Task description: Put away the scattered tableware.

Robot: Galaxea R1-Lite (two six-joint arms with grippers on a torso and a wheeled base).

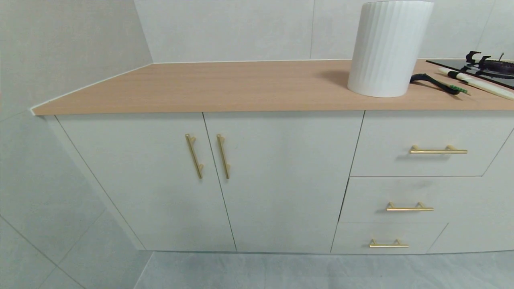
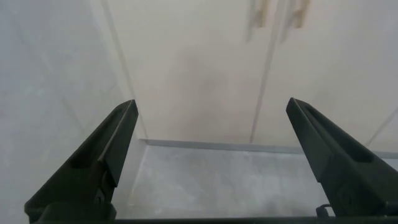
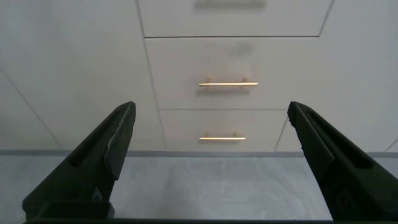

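Observation:
On the wooden countertop (image 1: 225, 86) at the right, a tall white ribbed holder (image 1: 387, 48) stands upright. Beside it lie a black-handled utensil (image 1: 435, 83) and a long cream-coloured utensil (image 1: 484, 85). A dark burner with its pan supports sits on the black cooktop (image 1: 453, 65) at the far right. My left gripper (image 2: 211, 106) is open and holds nothing, low before the double cabinet doors (image 2: 205, 68). My right gripper (image 3: 211, 107) is open with nothing in it, low in front of the drawers (image 3: 230, 71).
Below the counter are two white doors with vertical gold handles (image 1: 194, 155) and three drawers with horizontal gold handles (image 1: 437, 151). A tiled wall (image 1: 48, 60) closes the left side. Grey floor tiles (image 1: 281, 271) run along the cabinet's foot.

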